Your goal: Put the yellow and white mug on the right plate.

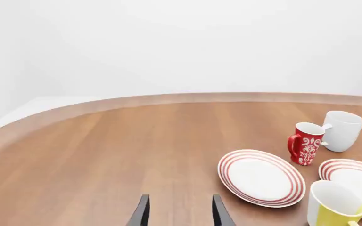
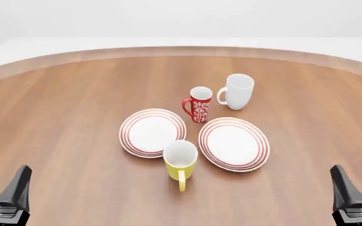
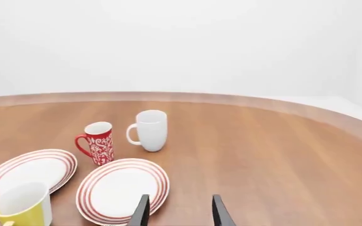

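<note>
Left wrist view: the left gripper is spread wide over bare brown wooden table.

Front view: the yellow and white mug stands between two plates, touching the left one's rim, just beside the right red-ringed white plate.

Right wrist view: the right gripper is spread wide near that plate's edge.

no readable text, labels, numbers or signs anywhere

Red mug, white mug, left plate on table.
</note>
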### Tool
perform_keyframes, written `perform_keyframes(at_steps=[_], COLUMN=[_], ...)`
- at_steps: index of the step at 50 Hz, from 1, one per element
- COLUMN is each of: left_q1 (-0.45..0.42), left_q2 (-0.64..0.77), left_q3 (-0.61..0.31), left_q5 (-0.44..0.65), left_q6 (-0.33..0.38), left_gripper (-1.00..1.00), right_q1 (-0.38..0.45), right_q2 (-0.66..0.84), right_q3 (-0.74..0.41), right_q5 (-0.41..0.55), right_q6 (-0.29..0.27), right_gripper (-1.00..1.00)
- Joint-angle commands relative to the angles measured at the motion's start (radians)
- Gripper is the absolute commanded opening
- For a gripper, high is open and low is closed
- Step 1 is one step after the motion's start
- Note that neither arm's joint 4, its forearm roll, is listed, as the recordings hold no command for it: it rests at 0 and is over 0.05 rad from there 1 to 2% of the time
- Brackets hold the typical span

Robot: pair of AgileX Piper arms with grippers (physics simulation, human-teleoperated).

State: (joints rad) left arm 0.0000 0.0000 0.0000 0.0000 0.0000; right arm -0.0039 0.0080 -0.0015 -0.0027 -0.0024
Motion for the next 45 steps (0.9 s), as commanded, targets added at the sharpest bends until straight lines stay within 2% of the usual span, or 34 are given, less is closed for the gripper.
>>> perform_keyframes(at_steps=[1, 6, 7, 9, 10, 12, 14, 16, 20, 21, 23, 25, 27, 28, 29, 30, 31, 32, 36, 38, 42, 45], left_q1=[0.0, 0.0, 0.0, 0.0, 0.0, 0.0, 0.0, 0.0, 0.0, 0.0, 0.0, 0.0, 0.0, 0.0, 0.0, 0.0, 0.0, 0.0, 0.0, 0.0, 0.0, 0.0], left_q2=[0.0, 0.0, 0.0, 0.0, 0.0, 0.0, 0.0, 0.0, 0.0, 0.0, 0.0, 0.0, 0.0, 0.0, 0.0, 0.0, 0.0, 0.0, 0.0, 0.0, 0.0, 0.0], left_q3=[0.0, 0.0, 0.0, 0.0, 0.0, 0.0, 0.0, 0.0, 0.0, 0.0, 0.0, 0.0, 0.0, 0.0, 0.0, 0.0, 0.0, 0.0, 0.0, 0.0, 0.0, 0.0], left_q5=[0.0, 0.0, 0.0, 0.0, 0.0, 0.0, 0.0, 0.0, 0.0, 0.0, 0.0, 0.0, 0.0, 0.0, 0.0, 0.0, 0.0, 0.0, 0.0, 0.0, 0.0, 0.0], left_q6=[0.0, 0.0, 0.0, 0.0, 0.0, 0.0, 0.0, 0.0, 0.0, 0.0, 0.0, 0.0, 0.0, 0.0, 0.0, 0.0, 0.0, 0.0, 0.0, 0.0, 0.0, 0.0], left_gripper=[1.0, 1.0, 1.0, 1.0, 1.0, 1.0, 1.0, 1.0, 1.0, 1.0, 1.0, 1.0, 1.0, 1.0, 1.0, 1.0, 1.0, 1.0, 1.0, 1.0, 1.0, 1.0], right_q1=[-0.008, 0.003, 0.008, 0.015, 0.027, 0.064, 0.081, 0.104, 0.141, 0.157, 0.17, 0.194, 0.166, 0.204, 0.204, 0.188, 0.226, 0.255, 0.304, 0.279, 0.3, 0.311], right_q2=[0.018, -0.005, -0.001, 0.004, 0.005, 0.006, -0.002, -0.002, 0.013, 0.082, 0.034, 0.071, 0.153, 0.2, 0.201, 0.246, 0.247, 0.255, 0.29, 0.319, 0.363, 0.433], right_q3=[-0.002, 0.0, -0.009, -0.032, -0.041, -0.055, -0.062, -0.09, -0.151, -0.195, -0.221, -0.238, -0.244, -0.295, -0.296, -0.311, -0.293, -0.302, -0.341, -0.362, -0.397, -0.445], right_q5=[0.001, 0.014, 0.02, 0.032, 0.043, 0.065, 0.087, 0.106, 0.162, 0.16, 0.19, 0.195, 0.186, 0.216, 0.216, 0.226, 0.217, 0.225, 0.242, 0.254, 0.281, 0.31], right_q6=[-0.022, -0.038, -0.062, -0.071, -0.068, -0.099, -0.075, -0.093, -0.069, -0.054, -0.041, -0.091, -0.05, -0.069, -0.069, -0.046, -0.062, -0.056, -0.085, -0.068, -0.055, 0.005], right_gripper=[1.0, 1.0, 1.0, 1.0, 1.0, 1.0, 1.0, 1.0, 1.0, 1.0, 1.0, 1.0, 1.0, 1.0, 1.0, 1.0, 1.0, 1.0, 1.0, 1.0, 1.0, 1.0])
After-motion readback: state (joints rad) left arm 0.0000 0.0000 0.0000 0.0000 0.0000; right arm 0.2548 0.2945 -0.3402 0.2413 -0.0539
